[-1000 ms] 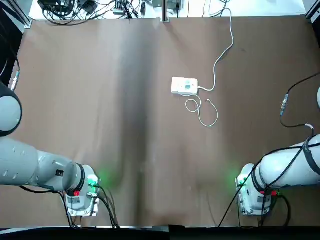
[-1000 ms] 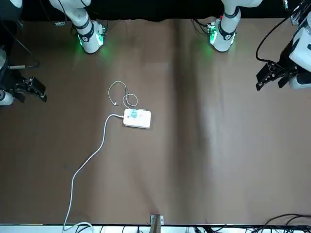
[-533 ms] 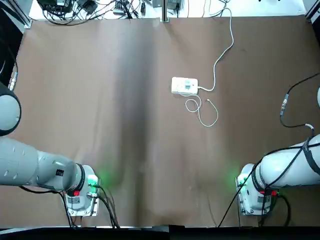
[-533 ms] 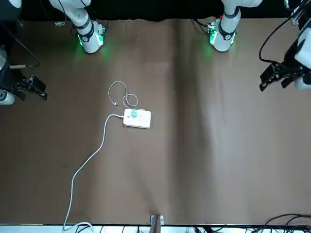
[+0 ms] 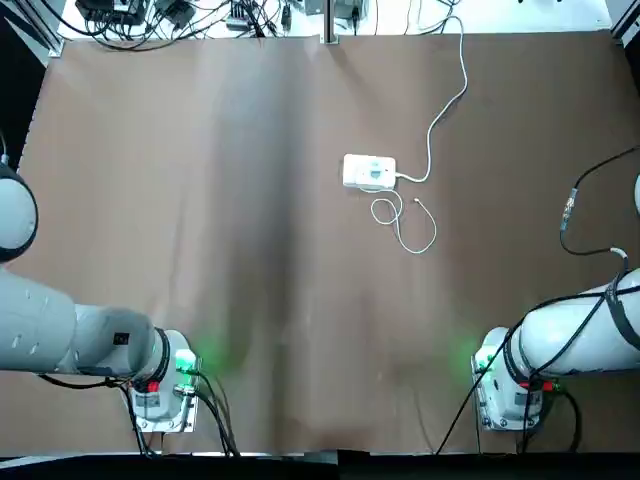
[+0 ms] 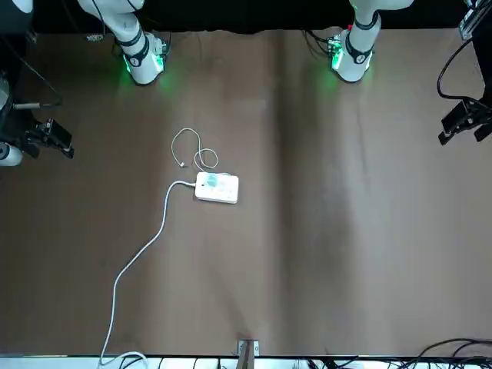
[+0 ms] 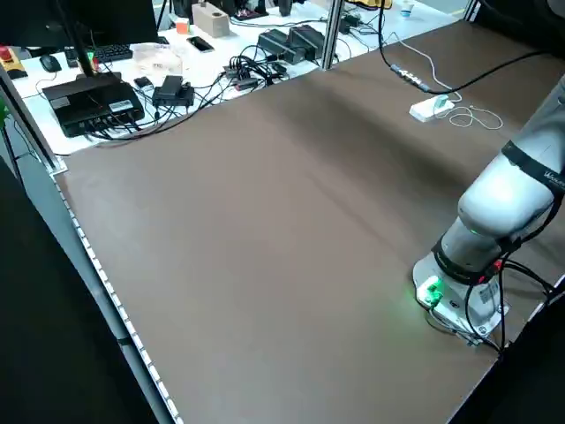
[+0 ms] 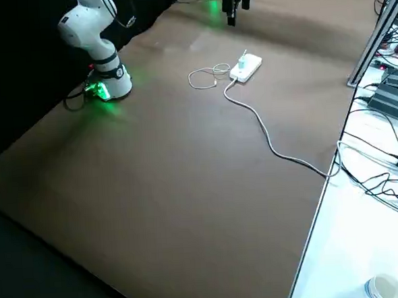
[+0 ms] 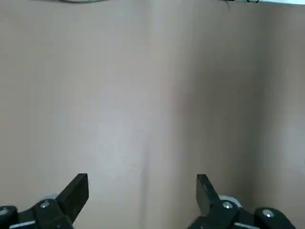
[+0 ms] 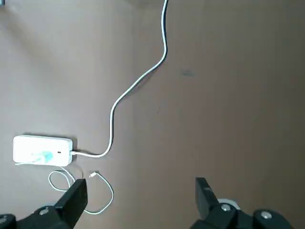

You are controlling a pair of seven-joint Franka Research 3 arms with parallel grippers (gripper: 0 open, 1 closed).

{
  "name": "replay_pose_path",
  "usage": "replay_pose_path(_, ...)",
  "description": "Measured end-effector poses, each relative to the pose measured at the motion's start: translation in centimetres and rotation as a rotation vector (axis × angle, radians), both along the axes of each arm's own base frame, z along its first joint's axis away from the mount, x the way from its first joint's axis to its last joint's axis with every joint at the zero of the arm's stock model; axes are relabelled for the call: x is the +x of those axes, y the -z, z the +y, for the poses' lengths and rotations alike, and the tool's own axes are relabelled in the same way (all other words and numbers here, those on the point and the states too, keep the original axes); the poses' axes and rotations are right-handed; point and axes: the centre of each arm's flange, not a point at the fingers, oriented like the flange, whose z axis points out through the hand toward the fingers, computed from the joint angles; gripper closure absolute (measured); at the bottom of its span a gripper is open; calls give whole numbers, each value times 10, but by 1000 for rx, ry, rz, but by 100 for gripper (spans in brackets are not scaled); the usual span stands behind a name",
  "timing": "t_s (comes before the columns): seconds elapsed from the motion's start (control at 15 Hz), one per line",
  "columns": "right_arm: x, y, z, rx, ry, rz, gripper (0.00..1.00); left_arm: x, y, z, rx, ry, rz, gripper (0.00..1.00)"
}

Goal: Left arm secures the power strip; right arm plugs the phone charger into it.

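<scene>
Your left gripper (image 9: 142, 179) hangs well out to the left of the power strip (image 5: 369, 171), jaws spread wide, nothing held. Your right gripper (image 10: 142, 182) is well out to the strip's right, jaws likewise wide apart and unloaded. The phone charger (image 8: 242, 62) sits on top of the strip, its thin cable (image 5: 400, 225) looped on the table at the strip's near side. The thick cord (image 5: 430, 137) leaves the strip's right end and runs beyond it to the far edge.
</scene>
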Motion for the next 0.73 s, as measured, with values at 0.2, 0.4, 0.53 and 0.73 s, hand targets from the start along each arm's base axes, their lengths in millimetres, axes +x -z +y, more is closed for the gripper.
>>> replay_pose_path(0.2,0,0,0,0,1,0,0,3,-1,-4,1,16,-18,0)
replay_pose_path(0.4,0,0,0,0,1,0,0,3,0,-5,2,19,-18,0)
replay_pose_path(0.53,0,0,-1,0,1,0,0,3,0,-5,2,19,-18,0)
replay_pose_path(0.73,0,0,-1,0,1,0,0,4,1,-5,2,20,-16,0)
